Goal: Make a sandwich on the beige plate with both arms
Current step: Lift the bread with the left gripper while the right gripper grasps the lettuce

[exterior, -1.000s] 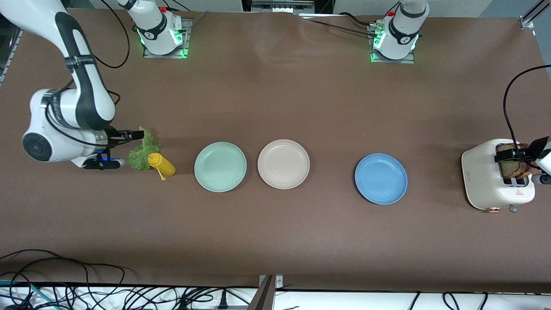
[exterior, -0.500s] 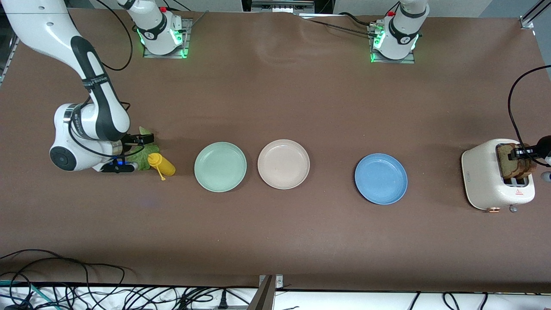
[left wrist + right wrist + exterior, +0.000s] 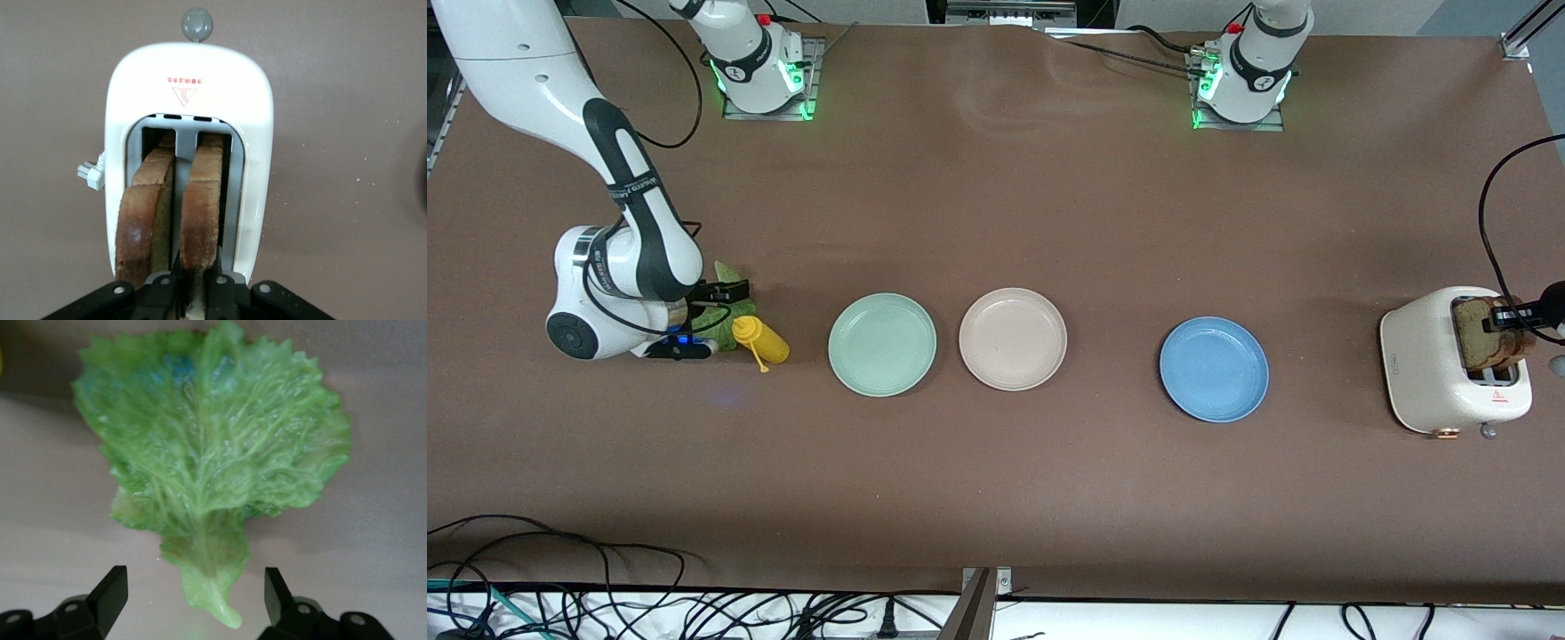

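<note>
The beige plate (image 3: 1013,339) lies bare at the table's middle. At the left arm's end, a white toaster (image 3: 1440,360) holds two brown-crusted bread slices upright in its slots. My left gripper (image 3: 1516,316) (image 3: 198,270) is shut on the top edge of one bread slice (image 3: 200,207); the other slice (image 3: 143,213) stands free beside it. At the right arm's end, a ruffled green lettuce leaf (image 3: 727,270) (image 3: 213,447) lies flat on the table. My right gripper (image 3: 725,291) (image 3: 195,583) is low over it and open, with the leaf's stem between its fingers.
A mint-green plate (image 3: 881,344) sits beside the beige plate toward the right arm's end, and a blue plate (image 3: 1214,369) toward the left arm's end. A yellow squeeze bottle (image 3: 760,340) lies on its side against the lettuce. The left arm's black cable (image 3: 1485,222) loops above the toaster.
My left gripper has shut on the bread slice in the toaster. The right arm has swung in and come down over the lettuce.
</note>
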